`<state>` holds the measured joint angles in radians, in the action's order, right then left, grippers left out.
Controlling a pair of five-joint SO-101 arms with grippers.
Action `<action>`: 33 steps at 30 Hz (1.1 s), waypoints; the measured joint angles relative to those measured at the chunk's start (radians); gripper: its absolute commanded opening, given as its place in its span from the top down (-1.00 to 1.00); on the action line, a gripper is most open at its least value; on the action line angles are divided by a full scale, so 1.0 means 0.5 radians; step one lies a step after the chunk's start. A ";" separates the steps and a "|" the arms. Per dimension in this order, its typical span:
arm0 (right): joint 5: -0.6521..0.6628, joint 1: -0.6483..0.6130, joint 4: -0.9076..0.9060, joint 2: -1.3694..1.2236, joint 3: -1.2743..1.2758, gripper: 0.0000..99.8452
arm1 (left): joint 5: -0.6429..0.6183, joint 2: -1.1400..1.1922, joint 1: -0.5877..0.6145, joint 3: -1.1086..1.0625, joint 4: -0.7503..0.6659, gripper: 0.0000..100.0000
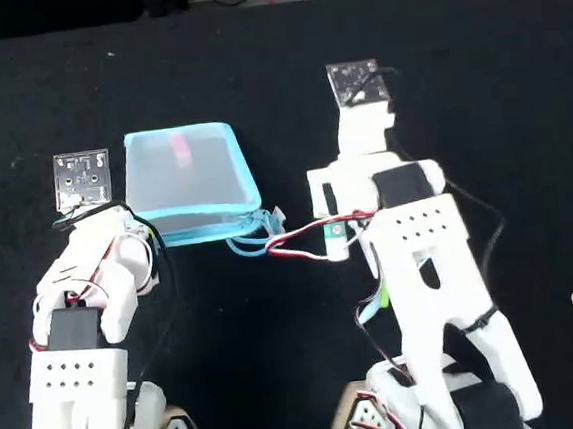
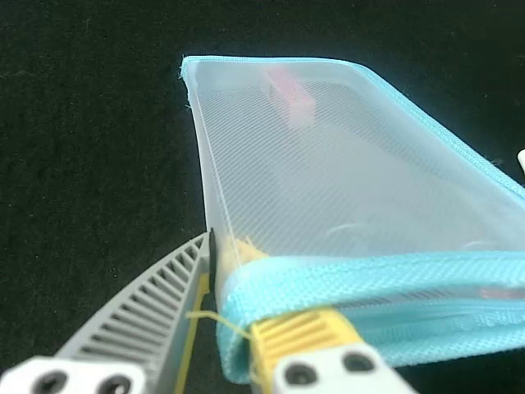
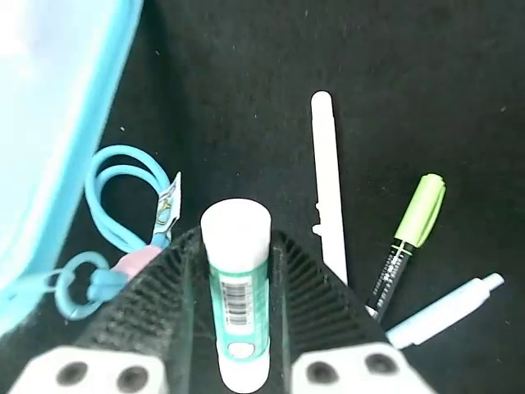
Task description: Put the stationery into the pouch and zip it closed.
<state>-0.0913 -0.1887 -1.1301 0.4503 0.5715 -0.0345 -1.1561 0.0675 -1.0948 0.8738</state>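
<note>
The left hand (image 2: 228, 256) is clenched on a corner of the pouch's (image 2: 328, 164) zip edge. The right hand (image 3: 236, 234) grasps a glue stick (image 3: 236, 287) near the pouch's blue loop (image 3: 123, 193). A pink item (image 2: 289, 92) lies inside the pouch. A white pen (image 3: 326, 180) and a green-capped marker (image 3: 410, 238) lie on the bench (image 3: 410, 66).

The pouch (image 2: 344, 164) is showing as translucent, finely gridded plastic, its edging (image 2: 369, 275) appearing as woven cloth; the glue stick (image 3: 236, 279) is gleaming as smooth plastic; the table cover (image 1: 253, 57) is looking matt black, cloth-like.
</note>
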 measured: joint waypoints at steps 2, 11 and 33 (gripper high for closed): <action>0.000 0.000 0.043 -0.126 0.006 0.98 | 0.000 0.000 0.000 0.000 0.000 0.94; 0.000 0.000 -0.334 -1.080 -0.476 0.97 | 0.000 0.000 0.000 0.000 0.000 0.94; 0.006 0.012 -0.654 -1.648 -1.065 0.66 | 0.000 0.000 0.000 0.000 0.000 0.94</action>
<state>-0.0882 -0.1826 -1.4569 -0.3736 0.0391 -0.0345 -1.1561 0.0675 -1.0948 0.8738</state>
